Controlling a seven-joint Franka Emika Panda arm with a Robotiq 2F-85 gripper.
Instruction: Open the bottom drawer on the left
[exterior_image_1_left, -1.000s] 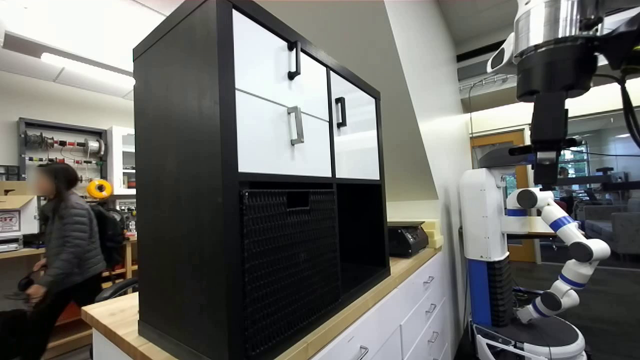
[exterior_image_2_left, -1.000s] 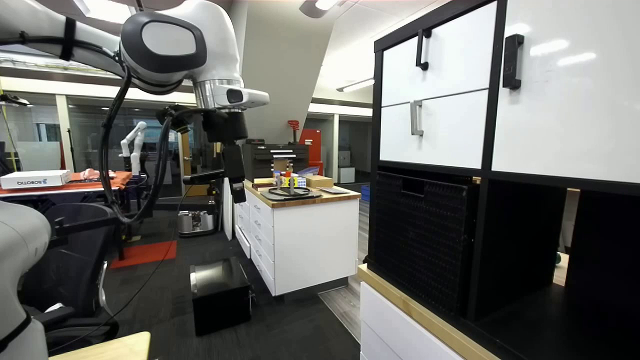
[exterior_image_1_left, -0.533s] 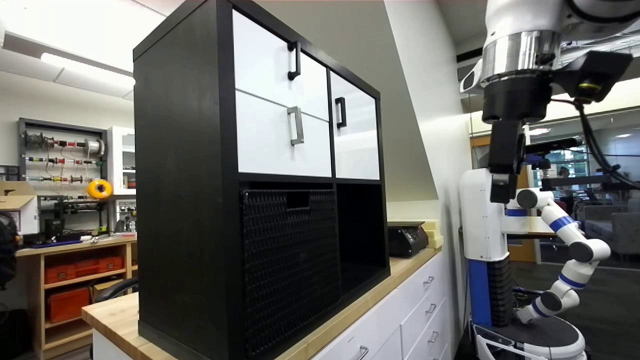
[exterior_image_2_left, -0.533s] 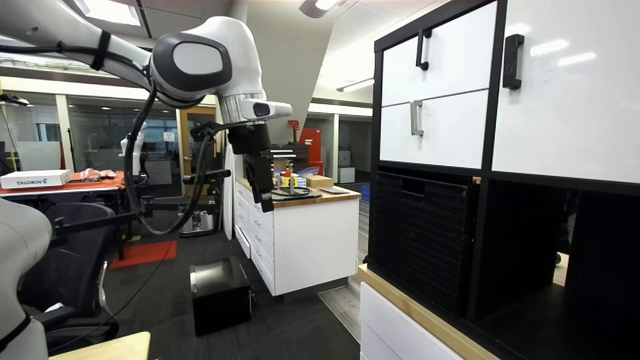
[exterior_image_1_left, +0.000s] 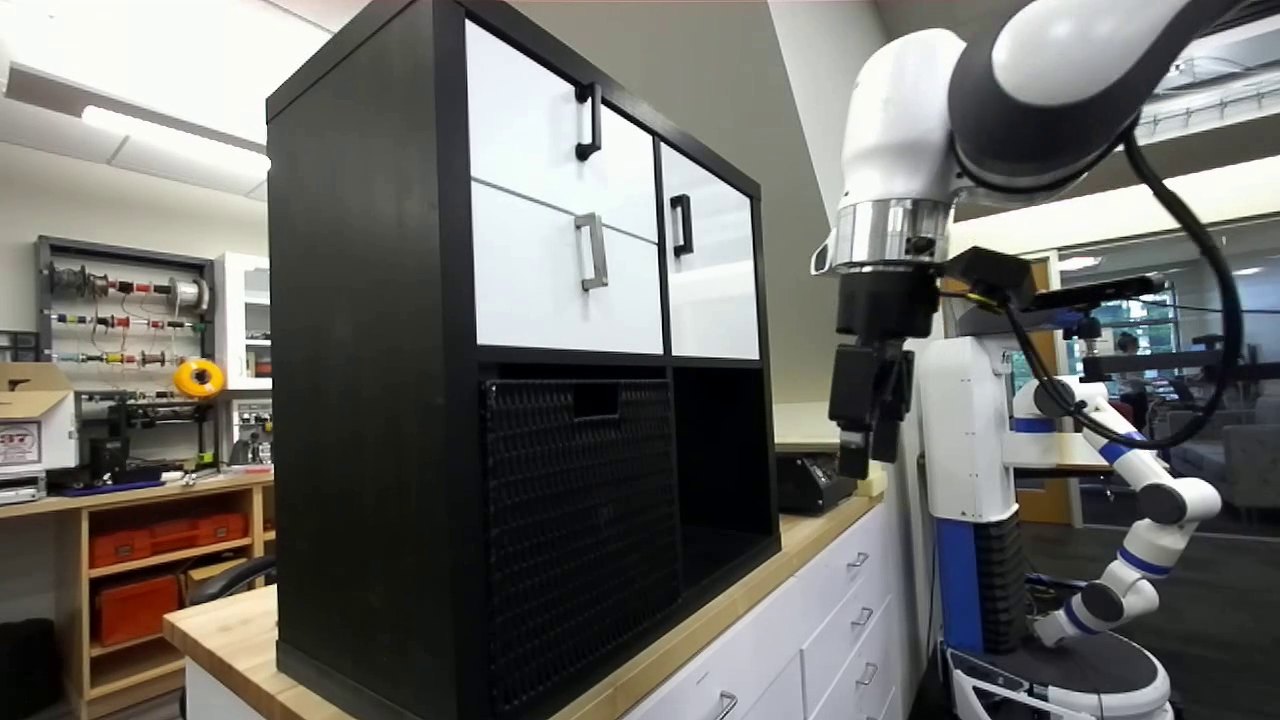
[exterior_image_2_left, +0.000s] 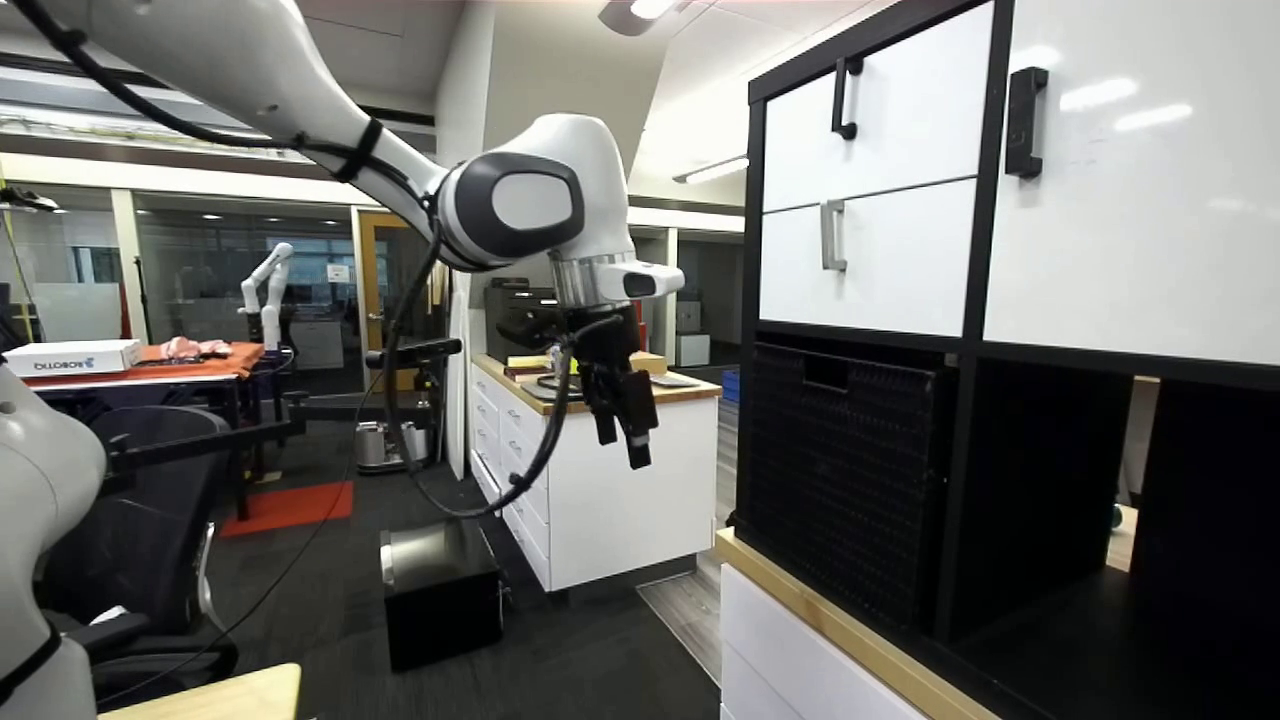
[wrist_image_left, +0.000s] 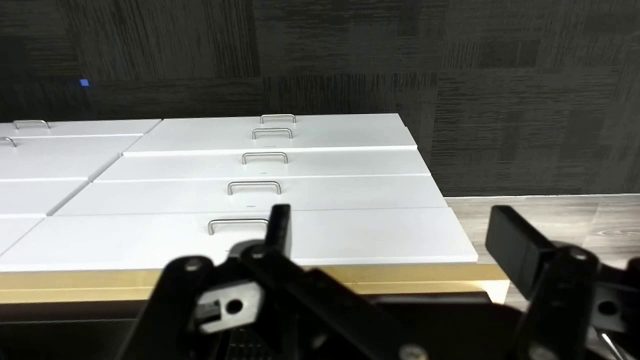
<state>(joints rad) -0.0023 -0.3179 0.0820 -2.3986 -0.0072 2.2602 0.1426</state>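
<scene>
None of the opening is done yet, as far as can be seen. The black cube-shelf cabinet (exterior_image_1_left: 350, 380) stands with nothing pulled out of it. The Franka arm (exterior_image_2_left: 515, 205) hangs apart from it, touching no part. The black woven basket (exterior_image_1_left: 580, 520) fills the cabinet's lower left compartment and is what the sentence means, rather than the lower white drawer (exterior_image_1_left: 535, 300), in the compartment above, directly under the upper white drawer (exterior_image_1_left: 530, 110). It is closed, its face flush. The Robotiq gripper (wrist_image_left: 392, 235) hangs with its fingers (wrist_image_left: 515, 245) pointing down and spread well apart, nothing between them. In both exterior views it is well apart from the silver bar handle (exterior_image_1_left: 598, 250) on the lower white drawer, and lower than it in the picture. What is left, by my judgement, is nearly the whole task: bring the gripper to the basket, take hold of it at its cut-out grip and pull.

Against the earlier frames, the cabinet matches. The arm has swung nearer to it in both exterior views. The person in a grey quilted jacket, in sight a second ago, is gone. The lower white drawer shows no movement. The gripper is closer to the cabinet and lower; whether its spread has changed I cannot tell. The silver bar handle is unchanged.
</scene>
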